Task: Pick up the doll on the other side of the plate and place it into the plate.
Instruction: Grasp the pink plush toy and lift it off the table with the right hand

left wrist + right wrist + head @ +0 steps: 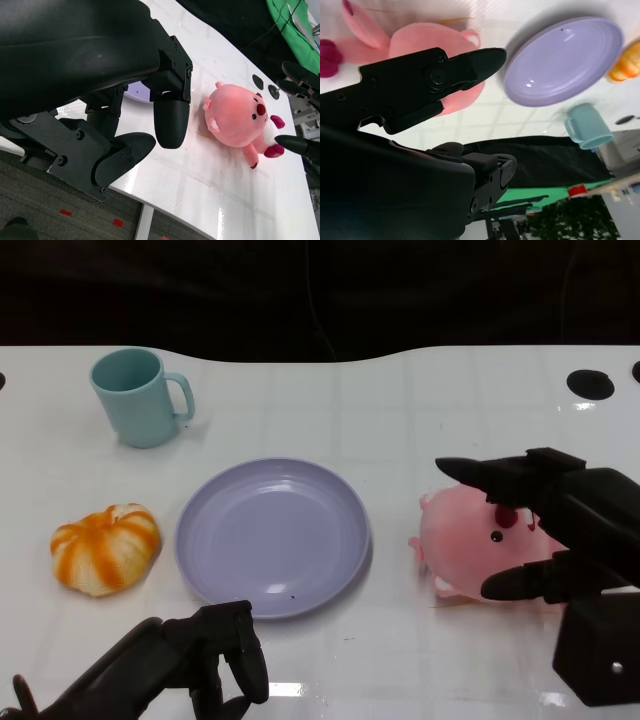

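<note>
- Head view: A pink doll (470,545) lies on the white tabletop (420,400), to the right of the lavender plate (272,536) and apart from its rim. The right robot hand (545,530) reaches over the doll with its fingers (480,474) spread wide, one set above the doll's far side and another low at its near side; no grip on the doll shows from here. The left robot hand (205,655) hangs near the front edge, just before the plate, fingers curled loosely with nothing in them. An orange-and-white pumpkin toy (105,548) sits left of the plate, and a teal mug (138,396) stands farther back on the left.
- Left wrist view: The left robot hand (145,125) fills the frame, its black fingers (170,120) bent inward and holding nothing. Beyond it the pink doll (237,117) lies on its side on the tabletop (200,175), with a sliver of the plate (137,94) showing behind the fingers. Black fingertips of the right robot hand (300,112) flank the doll's far end, parted.
- Right wrist view: The right robot hand (457,107) hovers with its fingers (470,65) apart across the doll (427,42), which lies beside the plate (565,62), not in it. The pumpkin toy (626,65) and the mug (587,127) show past the plate.
</note>
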{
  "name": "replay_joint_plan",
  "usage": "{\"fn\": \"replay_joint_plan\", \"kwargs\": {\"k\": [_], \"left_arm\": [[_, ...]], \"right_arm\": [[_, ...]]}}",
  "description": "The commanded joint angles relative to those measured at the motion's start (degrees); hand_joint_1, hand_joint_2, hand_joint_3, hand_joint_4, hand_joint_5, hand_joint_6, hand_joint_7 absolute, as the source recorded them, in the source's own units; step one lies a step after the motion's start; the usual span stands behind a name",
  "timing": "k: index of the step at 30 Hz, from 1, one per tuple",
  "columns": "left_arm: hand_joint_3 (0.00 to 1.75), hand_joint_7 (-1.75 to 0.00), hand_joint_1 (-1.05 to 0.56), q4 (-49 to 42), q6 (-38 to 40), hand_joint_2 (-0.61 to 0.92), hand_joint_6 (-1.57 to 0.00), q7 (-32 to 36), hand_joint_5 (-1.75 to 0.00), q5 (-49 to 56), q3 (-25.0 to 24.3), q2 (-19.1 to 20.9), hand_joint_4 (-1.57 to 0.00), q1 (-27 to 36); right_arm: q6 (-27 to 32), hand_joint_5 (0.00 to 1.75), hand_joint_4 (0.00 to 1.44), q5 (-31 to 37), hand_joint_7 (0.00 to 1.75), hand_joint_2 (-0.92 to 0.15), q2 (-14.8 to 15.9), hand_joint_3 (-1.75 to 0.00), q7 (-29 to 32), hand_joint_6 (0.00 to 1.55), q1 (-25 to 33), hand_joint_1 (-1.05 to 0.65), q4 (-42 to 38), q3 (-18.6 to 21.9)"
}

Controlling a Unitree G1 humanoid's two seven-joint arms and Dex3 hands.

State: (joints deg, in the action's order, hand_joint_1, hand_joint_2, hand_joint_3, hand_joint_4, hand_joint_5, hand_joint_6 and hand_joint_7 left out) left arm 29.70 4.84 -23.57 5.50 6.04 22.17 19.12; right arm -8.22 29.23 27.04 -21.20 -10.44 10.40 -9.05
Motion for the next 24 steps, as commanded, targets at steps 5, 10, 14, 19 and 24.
{"fn": "replay_joint_plan", "kwargs": {"k": [5, 10, 14, 19, 24], "left_arm": [[1.11, -1.65, -0.17, -0.9, -0.63, 0.59, -0.48, 0.1, -1.75, 0.27, -0.35, 0.67, -0.61, -0.22], [1.07, -1.64, -0.18, -0.94, -0.84, 0.6, -0.47, 0.19, -1.75, 0.8, -0.14, 0.79, -0.6, -0.09], [1.06, -1.64, -0.18, -0.44, -0.43, 0.61, -0.47, 0.2, -1.75, 0.74, -0.08, 0.65, -0.6, 0.05], [1.06, -1.64, -0.18, -0.1, -0.52, 0.61, -0.48, 0.38, -1.75, 1.27, 0.06, 0.68, -0.61, 0.16], [1.07, -1.64, -0.18, 0.58, -0.1, 0.61, -0.48, 0.37, -1.75, 1.48, -0.02, 0.52, -0.61, 0.55]], "right_arm": [[6.04, 0.24, 0.0, 5.71, 0.01, -0.92, 1.82, -0.01, -4.29, 0.14, -4.43, -0.82, 0.29, -2.92], [7.88, 0.23, 0.0, 10.34, 0.01, -0.92, 1.93, -0.01, -5.57, 0.16, -7.52, -0.83, -3.53, -6.45], [8.31, 0.21, 0.0, 11.73, 0.01, -0.91, 1.06, -0.01, -4.87, 0.16, -9.62, -0.84, -7.64, -8.07], [8.08, 0.2, 0.0, 13.21, 0.01, -0.92, 0.43, -0.01, -4.2, 0.16, -13.11, -0.86, -14.28, -10.56], [7.89, 0.19, 0.0, 13.79, 0.0, -0.92, -0.69, -0.04, -2.9, 0.14, -16.38, -0.88, -21.54, -12.5]]}}
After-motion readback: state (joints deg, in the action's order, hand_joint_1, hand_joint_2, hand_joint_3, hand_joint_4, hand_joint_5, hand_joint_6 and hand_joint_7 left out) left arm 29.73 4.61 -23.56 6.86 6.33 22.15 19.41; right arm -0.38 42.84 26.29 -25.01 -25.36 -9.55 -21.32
